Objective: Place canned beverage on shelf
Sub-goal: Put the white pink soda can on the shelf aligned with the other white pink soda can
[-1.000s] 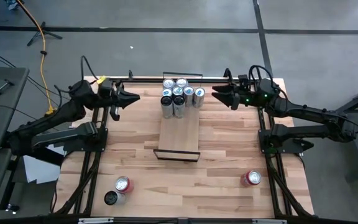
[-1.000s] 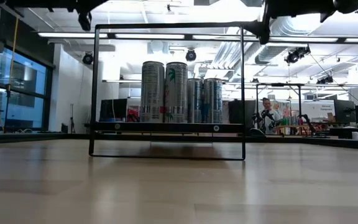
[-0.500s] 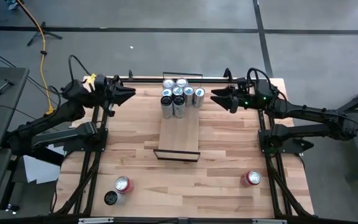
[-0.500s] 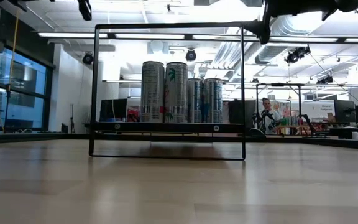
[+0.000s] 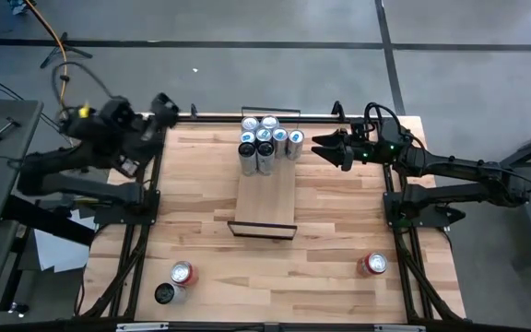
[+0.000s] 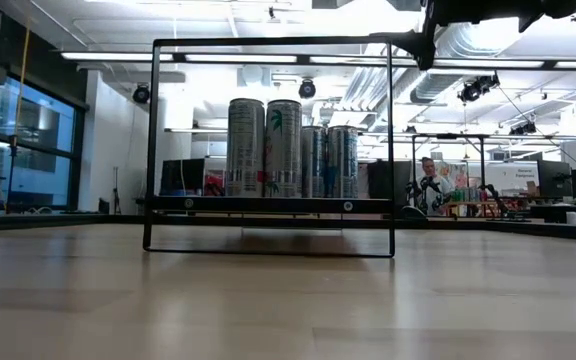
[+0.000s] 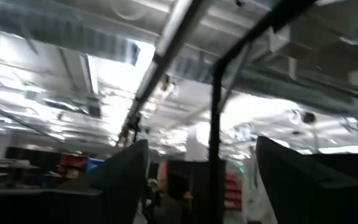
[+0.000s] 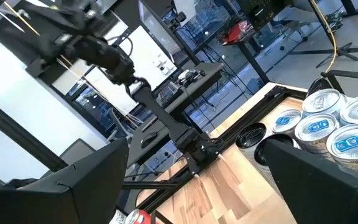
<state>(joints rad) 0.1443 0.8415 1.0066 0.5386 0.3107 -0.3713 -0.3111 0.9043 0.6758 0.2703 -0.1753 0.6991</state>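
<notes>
We see eight cans [image 5: 267,140] clustered on the shelf [image 5: 265,198], upper centre of frame. Right gripper [image 5: 319,147] hovers just right of them, fingers open, empty. Left gripper [image 5: 166,103] sits at the desk's [image 5: 339,249] upper-left corner, open, empty.

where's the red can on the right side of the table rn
In the high view the red can stands alone on the tabletop near its front right corner, well away from the shelf and the right tool.
</notes>
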